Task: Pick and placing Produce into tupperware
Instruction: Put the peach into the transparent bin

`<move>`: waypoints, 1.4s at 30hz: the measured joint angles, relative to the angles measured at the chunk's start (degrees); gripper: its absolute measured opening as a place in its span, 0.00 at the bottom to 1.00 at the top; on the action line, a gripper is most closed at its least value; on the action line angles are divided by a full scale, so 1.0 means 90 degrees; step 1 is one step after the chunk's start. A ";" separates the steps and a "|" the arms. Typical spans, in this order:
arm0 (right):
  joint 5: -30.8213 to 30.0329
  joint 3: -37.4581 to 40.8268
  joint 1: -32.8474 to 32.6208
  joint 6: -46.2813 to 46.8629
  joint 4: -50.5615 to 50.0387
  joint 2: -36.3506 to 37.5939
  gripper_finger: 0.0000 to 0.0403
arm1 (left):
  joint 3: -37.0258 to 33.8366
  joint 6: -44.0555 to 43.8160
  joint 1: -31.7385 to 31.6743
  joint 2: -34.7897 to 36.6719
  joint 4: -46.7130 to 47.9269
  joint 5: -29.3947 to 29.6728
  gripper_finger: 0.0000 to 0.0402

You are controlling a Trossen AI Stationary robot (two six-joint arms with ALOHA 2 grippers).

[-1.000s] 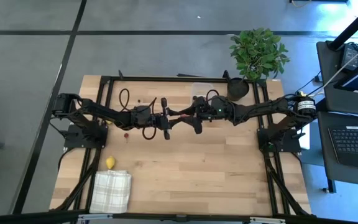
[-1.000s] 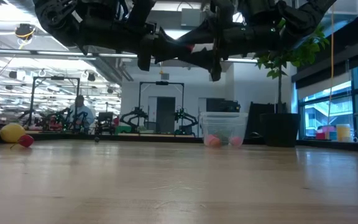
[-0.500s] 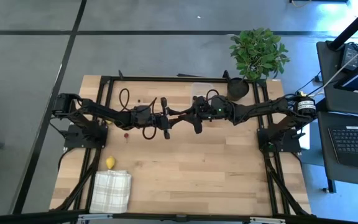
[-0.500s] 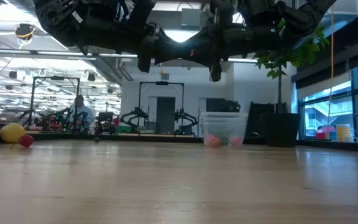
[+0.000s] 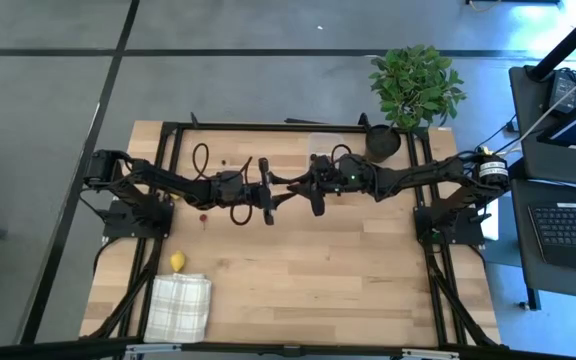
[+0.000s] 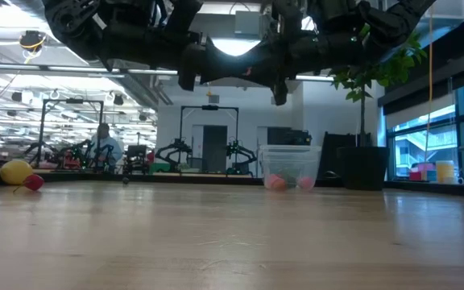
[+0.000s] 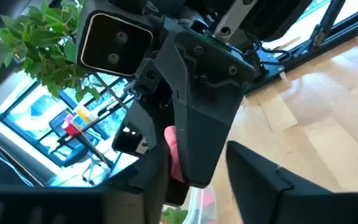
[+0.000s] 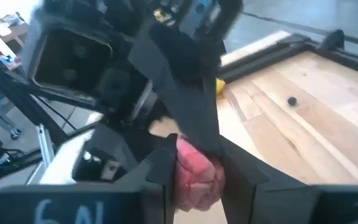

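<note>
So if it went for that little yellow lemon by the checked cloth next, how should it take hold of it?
Probably straight from above, fingers closing across the middle of the lemon. It lies on open table, apart from the cloth, so both sides look free. It is rounded and could roll, so a centred grip seems safest.

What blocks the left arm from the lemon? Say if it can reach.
Probably yes: the lemon lies on bare table on that arm's side, beside the checked cloth, with nothing between it and the left gripper.
</note>
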State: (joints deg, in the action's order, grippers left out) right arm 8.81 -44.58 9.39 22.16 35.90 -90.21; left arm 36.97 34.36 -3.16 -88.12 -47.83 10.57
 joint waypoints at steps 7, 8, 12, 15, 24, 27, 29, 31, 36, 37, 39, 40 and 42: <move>-0.0040 0.0012 0.0366 -0.0192 -0.0386 0.0000 0.23 | 0.0000 -0.0632 0.0000 0.0007 -0.0040 0.0651 0.55; -0.0042 0.0012 0.0453 -0.0209 -0.0545 0.0002 0.22 | 0.0000 -0.0801 0.0000 0.0008 -0.0014 0.0854 0.55; -0.0043 -0.0134 0.0879 -0.0355 -0.1399 0.0000 0.20 | 0.0000 -0.1327 -0.0012 0.0010 0.0442 0.1312 0.56; -0.0059 -0.0563 0.1184 -0.0655 -0.2612 0.0000 0.19 | 0.0000 -0.1729 -0.0056 0.0010 0.0860 0.1314 0.56; -0.0697 -0.1503 0.1701 -0.1023 -0.5174 0.0000 0.19 | 0.0000 -0.2303 -0.0136 0.0010 0.1648 0.1321 0.56; -0.0713 -0.1464 0.1864 -0.0996 -0.5358 0.0000 0.19 | 0.0000 -0.2329 -0.0136 0.0010 0.1793 0.1321 0.56; -0.0713 -0.1351 0.1954 -0.1021 -0.5370 0.0000 0.19 | 0.0000 -0.2452 -0.0136 0.0010 0.1808 0.1319 0.56; -0.0713 -0.1288 0.2028 -0.1021 -0.5350 -0.0012 0.19 | 0.0000 -0.2475 -0.0136 0.0010 0.1807 0.1321 0.56; -0.0712 -0.1254 0.2073 -0.1018 -0.5220 -0.0012 0.19 | 0.0000 -0.2480 -0.0136 0.0010 0.1807 0.1319 0.56; -0.0711 -0.1253 0.2071 -0.1018 -0.5209 -0.0012 0.20 | 0.0000 -0.2483 -0.0136 0.0010 0.1809 0.1319 0.56; -0.0708 -0.1253 0.2069 -0.1021 -0.5193 -0.0012 0.21 | 0.0000 -0.2484 -0.0136 0.0010 0.1814 0.1319 0.56; -0.0706 -0.1253 0.2067 -0.1026 -0.5192 -0.0012 0.22 | 0.0000 -0.2485 -0.0136 0.0010 0.1814 0.1319 0.56; -0.0703 -0.1253 0.2067 -0.1030 -0.5188 -0.0012 0.23 | 0.0000 -0.2485 -0.0136 0.0010 0.1817 0.1319 0.56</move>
State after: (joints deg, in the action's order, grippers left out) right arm 2.48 -55.86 27.99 12.88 -10.79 -90.32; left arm 36.97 11.99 -4.38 -88.03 -31.48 22.44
